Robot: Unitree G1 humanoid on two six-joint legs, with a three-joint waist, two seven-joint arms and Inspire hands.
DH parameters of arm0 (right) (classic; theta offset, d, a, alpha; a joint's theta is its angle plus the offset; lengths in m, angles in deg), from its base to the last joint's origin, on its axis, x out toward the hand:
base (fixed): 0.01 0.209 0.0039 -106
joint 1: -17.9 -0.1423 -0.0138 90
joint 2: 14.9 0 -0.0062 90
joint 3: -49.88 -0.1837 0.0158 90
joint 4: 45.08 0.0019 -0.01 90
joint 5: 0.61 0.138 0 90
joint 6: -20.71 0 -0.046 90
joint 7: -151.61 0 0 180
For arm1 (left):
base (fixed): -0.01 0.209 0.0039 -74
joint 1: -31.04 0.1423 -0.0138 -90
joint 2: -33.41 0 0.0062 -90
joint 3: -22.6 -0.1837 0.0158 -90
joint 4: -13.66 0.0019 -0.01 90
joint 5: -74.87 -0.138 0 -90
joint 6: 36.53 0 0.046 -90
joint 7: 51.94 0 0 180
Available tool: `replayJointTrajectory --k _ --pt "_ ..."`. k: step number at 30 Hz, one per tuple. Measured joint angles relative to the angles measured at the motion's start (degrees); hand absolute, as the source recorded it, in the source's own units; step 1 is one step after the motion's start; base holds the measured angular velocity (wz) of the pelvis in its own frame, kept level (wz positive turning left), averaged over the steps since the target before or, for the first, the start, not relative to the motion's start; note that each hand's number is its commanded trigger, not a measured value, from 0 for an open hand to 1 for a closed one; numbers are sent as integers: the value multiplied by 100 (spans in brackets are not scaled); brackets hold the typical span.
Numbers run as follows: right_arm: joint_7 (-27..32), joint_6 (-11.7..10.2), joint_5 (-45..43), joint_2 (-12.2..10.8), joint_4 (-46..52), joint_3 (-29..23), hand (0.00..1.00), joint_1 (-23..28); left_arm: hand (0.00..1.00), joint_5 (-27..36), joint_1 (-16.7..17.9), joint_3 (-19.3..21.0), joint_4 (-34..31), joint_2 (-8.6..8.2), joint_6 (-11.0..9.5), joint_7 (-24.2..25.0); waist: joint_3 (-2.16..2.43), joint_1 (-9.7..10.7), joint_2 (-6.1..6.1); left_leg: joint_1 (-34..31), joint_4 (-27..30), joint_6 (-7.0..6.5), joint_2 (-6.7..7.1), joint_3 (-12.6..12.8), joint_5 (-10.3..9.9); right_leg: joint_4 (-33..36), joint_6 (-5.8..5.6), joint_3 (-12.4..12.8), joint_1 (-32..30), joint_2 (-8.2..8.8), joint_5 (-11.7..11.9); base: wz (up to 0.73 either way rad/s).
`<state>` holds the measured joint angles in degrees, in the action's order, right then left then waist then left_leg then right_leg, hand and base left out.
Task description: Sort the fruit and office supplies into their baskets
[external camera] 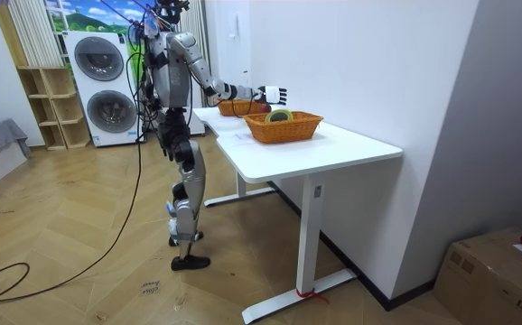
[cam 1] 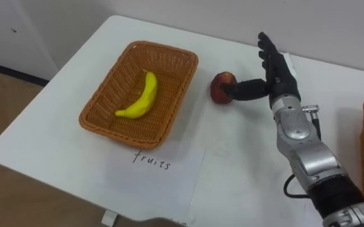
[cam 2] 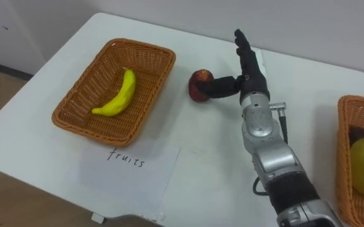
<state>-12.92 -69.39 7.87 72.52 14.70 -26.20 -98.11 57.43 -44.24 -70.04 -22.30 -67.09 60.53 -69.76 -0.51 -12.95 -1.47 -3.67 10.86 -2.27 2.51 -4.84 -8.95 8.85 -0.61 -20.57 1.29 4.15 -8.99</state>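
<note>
The apple (cam 1: 221, 86) sits on the table (cam 1: 50, 129), just right of the basket (cam 1: 104, 88) holding a banana (cam 1: 141, 98). The right hand (cam 1: 276, 70) is released, fingers straight and thumb touching the apple. A paper sheet (cam 1: 169, 169) lies below the basket, and a second basket (cam 2: 346, 148) is far right

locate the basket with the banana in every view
left eye view: fruit basket, left of centre.
right eye view: fruit basket, upper left.
room view: fruit basket, behind the nearer basket.
shared landmark: right robot hand beside it.
</note>
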Motion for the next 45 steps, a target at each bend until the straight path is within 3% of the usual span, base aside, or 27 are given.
replayJointTrajectory --k 6,20,29,36,45 --pt "-3 -7 -9 -3 -140 0 0 -3 0 -1 -26 -85 -7 39 -11 0 -43 -10 -40 -90 11 -3 0 11 3 2 -3 -11 -70 2 2 0" --pt "-15 -127 -51 -12 -501 55 0 -6 0 214 -76 -323 9 80 -121 10 -80 -11 -78 -183 3 -3 0 12 3 2 -6 -17 -186 5 5 0" --pt "-14 -136 -300 -23 -507 59 0 -7 0 218 -111 -325 7 82 -125 64 -79 -48 -83 -218 -6 -4 -5 18 3 15 -6 -5 -239 3 5 0" --pt "-1 -169 -597 -34 -505 84 0 -33 0 214 -168 -323 8 84 -240 50 -73 -185 -78 -272 -4 -4 -10 38 4 24 -5 6 -311 3 5 -2" --pt "-14 -173 -870 -229 -504 117 0 -123 0 217 -238 -315 144 99 -237 54 -65 -358 -53 -280 -2 -6 -6 17 5 14 -5 5 -311 6 5 0"
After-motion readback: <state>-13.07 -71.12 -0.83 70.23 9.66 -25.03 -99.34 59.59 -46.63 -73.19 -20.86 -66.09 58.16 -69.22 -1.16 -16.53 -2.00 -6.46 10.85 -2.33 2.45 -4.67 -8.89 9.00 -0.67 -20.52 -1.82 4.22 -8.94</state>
